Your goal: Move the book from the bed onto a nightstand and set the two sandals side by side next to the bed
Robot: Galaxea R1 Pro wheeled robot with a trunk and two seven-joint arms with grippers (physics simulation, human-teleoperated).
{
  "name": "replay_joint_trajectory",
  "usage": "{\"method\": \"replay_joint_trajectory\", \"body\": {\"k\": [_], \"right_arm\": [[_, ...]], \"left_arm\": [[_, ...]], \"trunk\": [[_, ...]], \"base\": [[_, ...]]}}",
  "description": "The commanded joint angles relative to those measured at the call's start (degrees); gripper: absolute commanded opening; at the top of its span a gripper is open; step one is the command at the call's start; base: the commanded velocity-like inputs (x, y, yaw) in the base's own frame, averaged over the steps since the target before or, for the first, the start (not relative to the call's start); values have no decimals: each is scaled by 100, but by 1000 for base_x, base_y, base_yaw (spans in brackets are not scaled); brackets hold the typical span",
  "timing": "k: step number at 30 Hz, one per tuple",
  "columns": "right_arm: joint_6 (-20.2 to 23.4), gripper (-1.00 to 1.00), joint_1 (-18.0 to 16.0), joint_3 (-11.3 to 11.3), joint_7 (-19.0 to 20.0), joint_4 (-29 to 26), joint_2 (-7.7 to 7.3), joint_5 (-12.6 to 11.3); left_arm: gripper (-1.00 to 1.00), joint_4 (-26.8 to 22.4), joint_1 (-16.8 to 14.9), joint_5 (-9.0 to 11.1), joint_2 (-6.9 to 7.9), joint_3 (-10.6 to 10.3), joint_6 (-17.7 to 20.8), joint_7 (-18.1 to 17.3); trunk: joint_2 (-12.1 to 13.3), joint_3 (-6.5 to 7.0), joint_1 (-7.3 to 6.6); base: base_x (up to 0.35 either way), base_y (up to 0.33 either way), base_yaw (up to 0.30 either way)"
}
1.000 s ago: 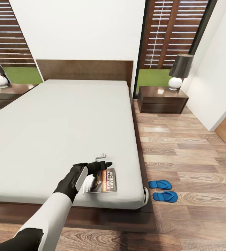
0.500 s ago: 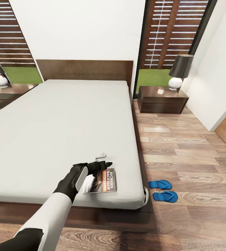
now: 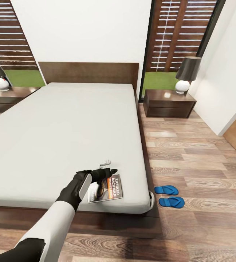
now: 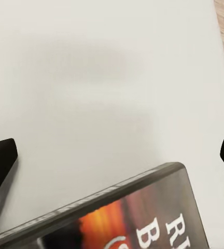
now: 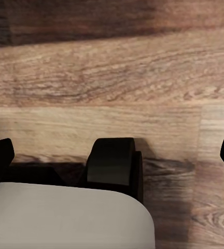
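Reaching Over the Book on the Bed

Lying flat near the foot corner of the bed, the book sits under the left gripper, fingers spread apart. Two sandals rest side by side on the floor just beside that corner. Right gripper: fingers spread apart.

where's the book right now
In the head view, the book lies flat on the bed near its front right corner, under the left gripper.
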Motion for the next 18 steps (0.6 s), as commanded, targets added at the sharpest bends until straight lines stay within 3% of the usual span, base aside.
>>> {"method": "replay_joint_trajectory", "body": {"k": [1, 18], "right_arm": [[-14, 100, -8, -49, 10, 15, -4, 59], [-14, 100, -7, -49, -20, 15, -4, 87]], "left_arm": [[100, 0, 0, 9, -2, 9, 58, 16], [100, 0, 0, 9, -2, 9, 58, 16]], "trunk": [[-2, -5, -1], [-2, -5, -1]], "base": [[-9, 0, 0], [-1, 0, 0]]}}
